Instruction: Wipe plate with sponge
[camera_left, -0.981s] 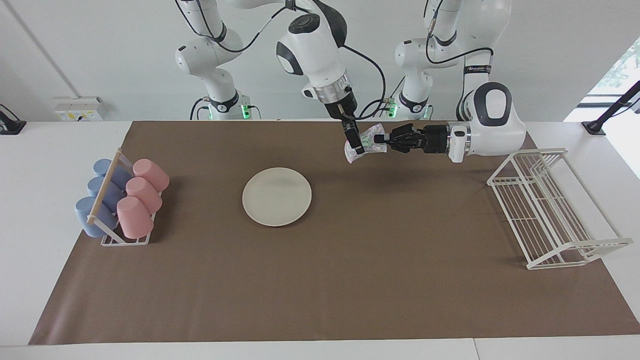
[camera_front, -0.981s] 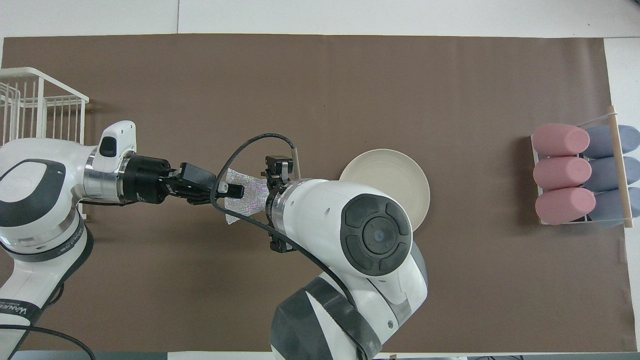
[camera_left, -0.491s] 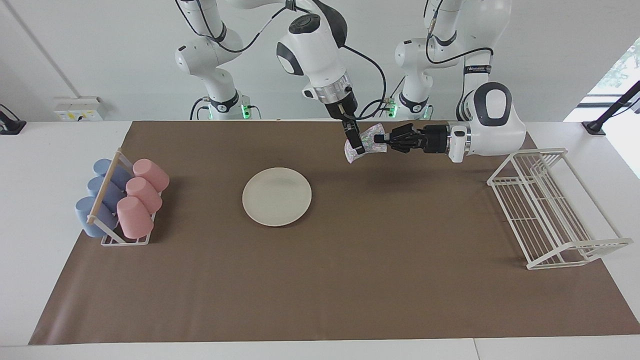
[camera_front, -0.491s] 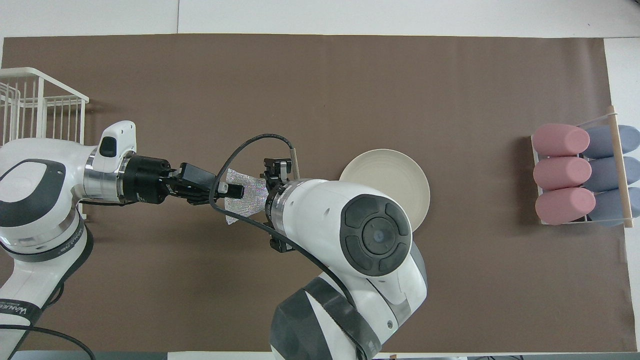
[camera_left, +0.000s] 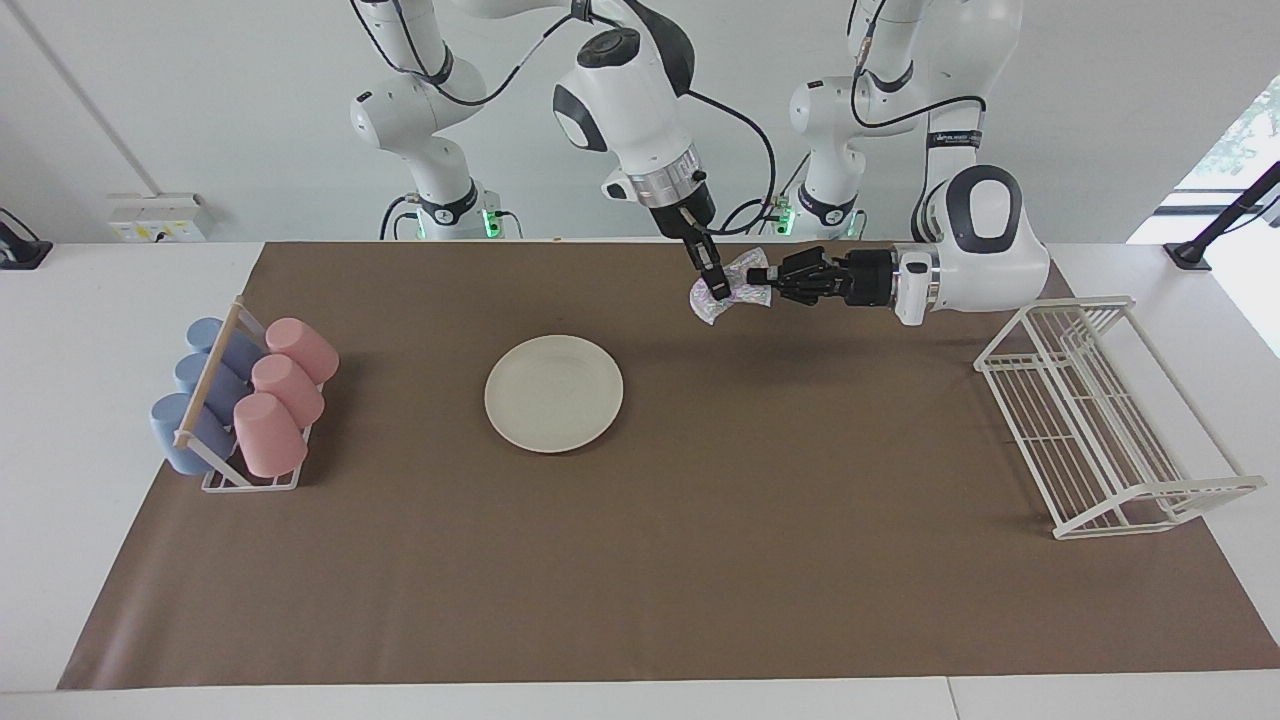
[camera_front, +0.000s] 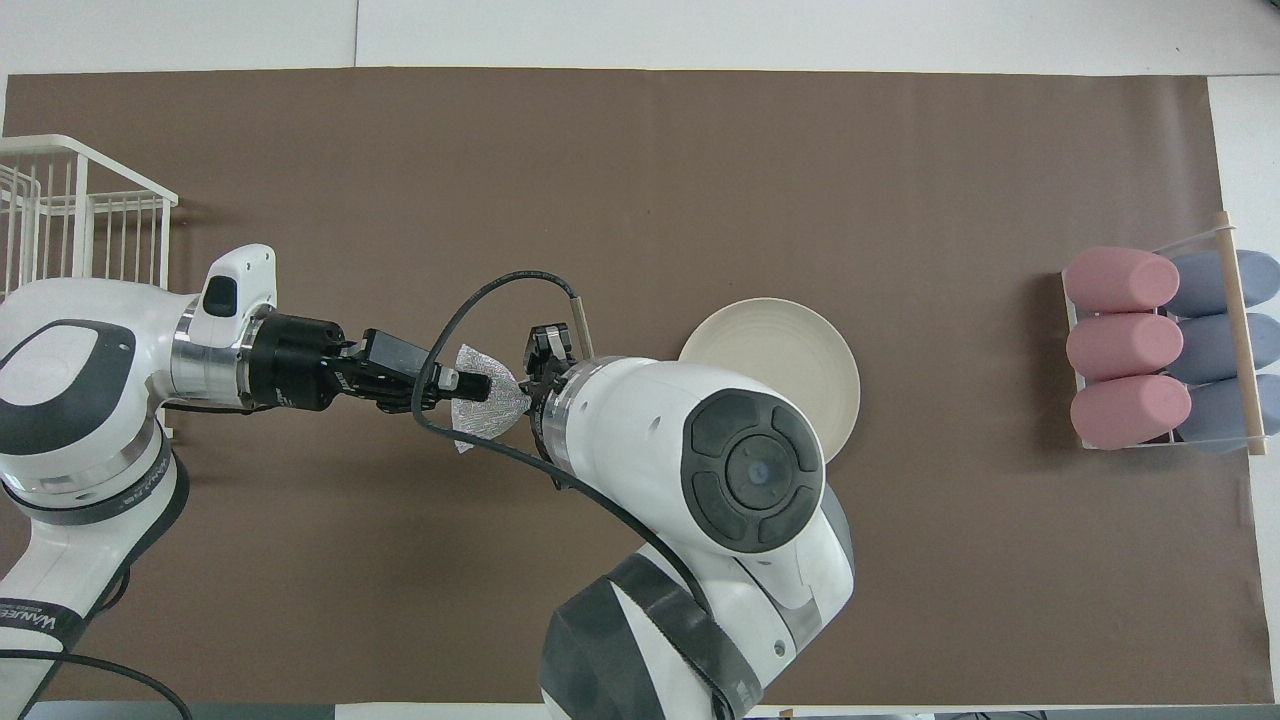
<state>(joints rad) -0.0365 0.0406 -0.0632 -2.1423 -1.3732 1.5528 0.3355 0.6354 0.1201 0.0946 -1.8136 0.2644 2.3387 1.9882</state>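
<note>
The silvery sponge hangs in the air over the brown mat, toward the left arm's end from the plate. My left gripper reaches in level and is shut on one edge of it. My right gripper comes down from above and is shut on the sponge's other side, so both hold it. In the overhead view the right wrist hides its own fingertips. The cream-white plate lies flat on the mat with nothing on it, partly covered by the right arm in the overhead view.
A rack of pink and blue cups stands at the right arm's end of the mat. A white wire dish rack stands at the left arm's end. A brown mat covers the table.
The right gripper's fingers have closed onto the sponge, bunching it. Both grippers and the sponge have stayed at about the same height. The plate has not moved.
</note>
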